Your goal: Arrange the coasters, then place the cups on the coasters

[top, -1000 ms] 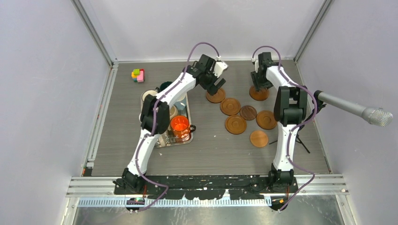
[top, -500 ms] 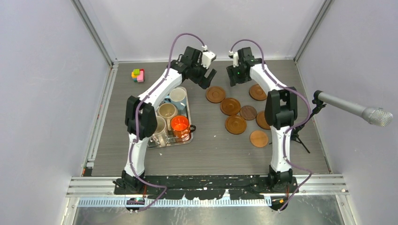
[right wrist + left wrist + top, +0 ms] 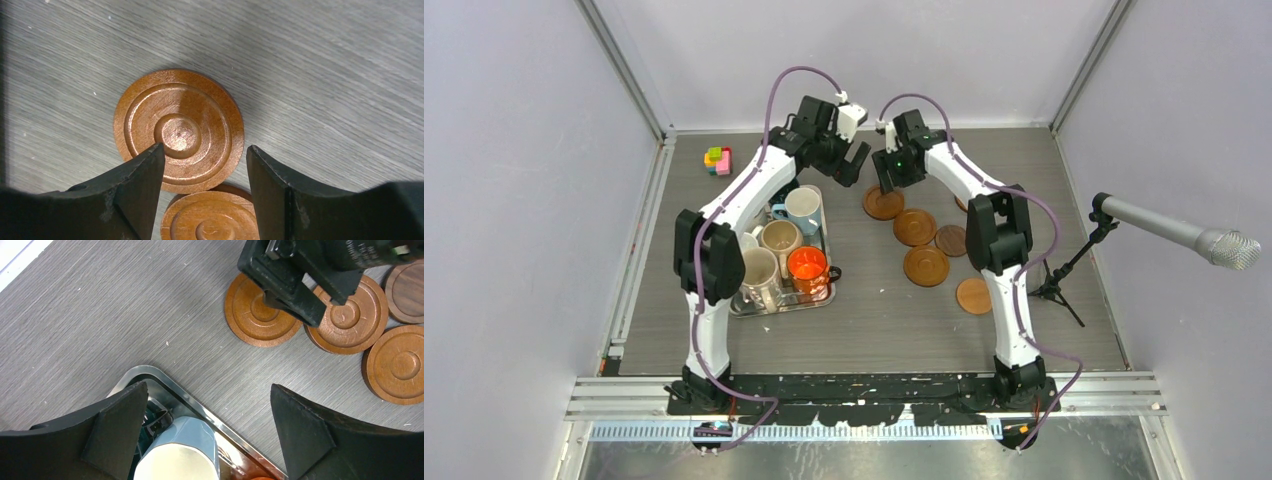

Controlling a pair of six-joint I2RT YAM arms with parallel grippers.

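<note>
Hanging over the far end of a cluster of coasters, the right gripper (image 3: 202, 165) is keeping its jaws partly apart and is gripping nothing. A reddish-brown coaster (image 3: 178, 130) is lying flat on the grey table (image 3: 325, 75) below the gap. It is reaching out past the fingertips, and its near edge is passing behind the left finger, since it is wider than the opening. A second coaster (image 3: 210, 222) is lying further back between the two fingers, right against the first; whether they are overlapping cannot be told.

The left gripper (image 3: 207, 410) is holding its jaws spread wide and empty. Beneath them, between the fingers and back towards the wrist, a light blue cup (image 3: 180, 460) with a pale inside is standing in the silver tray (image 3: 165, 385), whose rounded corner is pointing out past the fingertips. Well ahead of those fingertips, more coasters are lying close together on the table.

From above, an orange cup (image 3: 806, 265) and a beige cup (image 3: 779, 237) are standing in the same tray, behind the left jaws towards the arm's base.
</note>
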